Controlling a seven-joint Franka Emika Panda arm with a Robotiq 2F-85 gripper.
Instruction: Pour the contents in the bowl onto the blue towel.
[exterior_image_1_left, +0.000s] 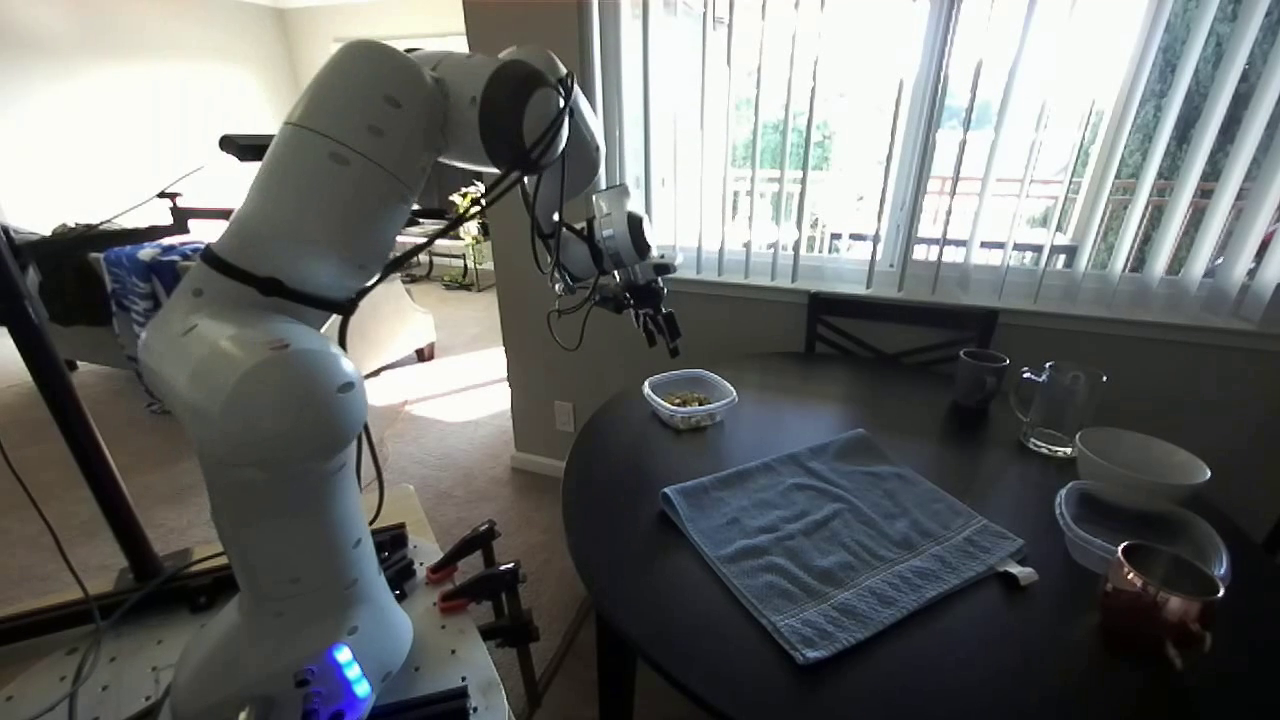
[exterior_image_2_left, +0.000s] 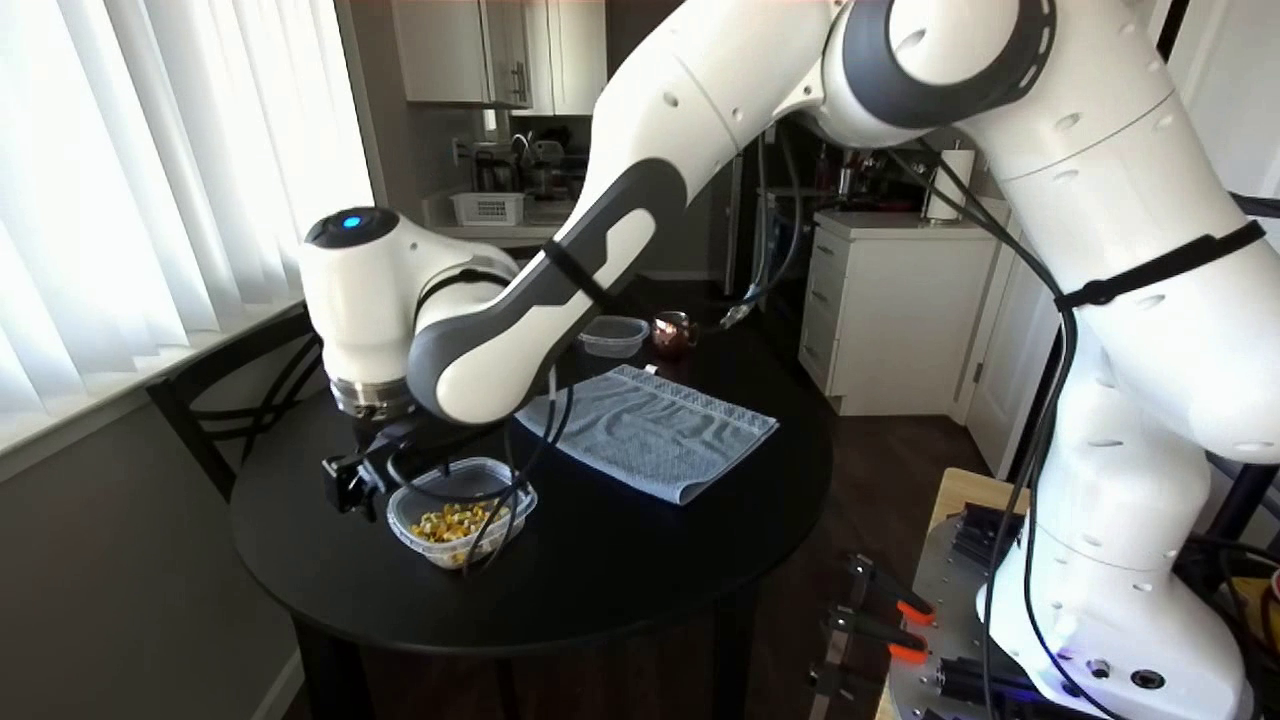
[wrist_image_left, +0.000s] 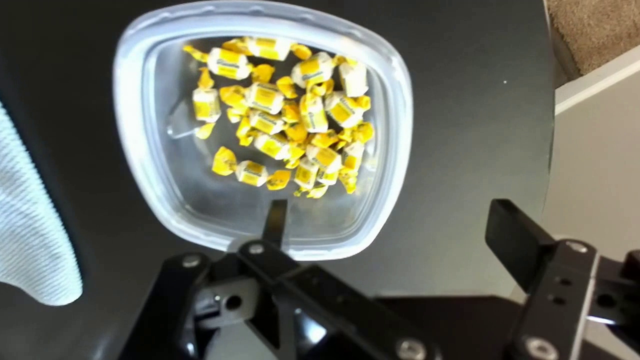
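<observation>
The bowl is a clear squarish plastic container (exterior_image_1_left: 690, 377) with a pale rim, upright near the table's rounded edge; it also shows in an exterior view (exterior_image_2_left: 462, 552) and in the wrist view (wrist_image_left: 132, 115). Its contents are several yellow-and-white wrapped candies (wrist_image_left: 265, 97), also visible in both exterior views (exterior_image_1_left: 687, 399) (exterior_image_2_left: 455, 522). The blue towel (exterior_image_1_left: 850, 530) lies flat beside the bowl; its edge shows in the wrist view (wrist_image_left: 35, 225). My gripper (wrist_image_left: 387, 202) is open and empty above the bowl's side, one finger overlapping the rim in view, the other outside it.
A grey mug (exterior_image_1_left: 980, 378), a glass mug (exterior_image_1_left: 1062, 405), a white bowl (exterior_image_1_left: 1140, 462), an empty plastic container (exterior_image_1_left: 1085, 540) and a copper mug (exterior_image_1_left: 1160, 600) stand beyond the towel. A dark chair (exterior_image_1_left: 900, 325) stands by the window. My cables (exterior_image_2_left: 530, 470) hang in front of the bowl.
</observation>
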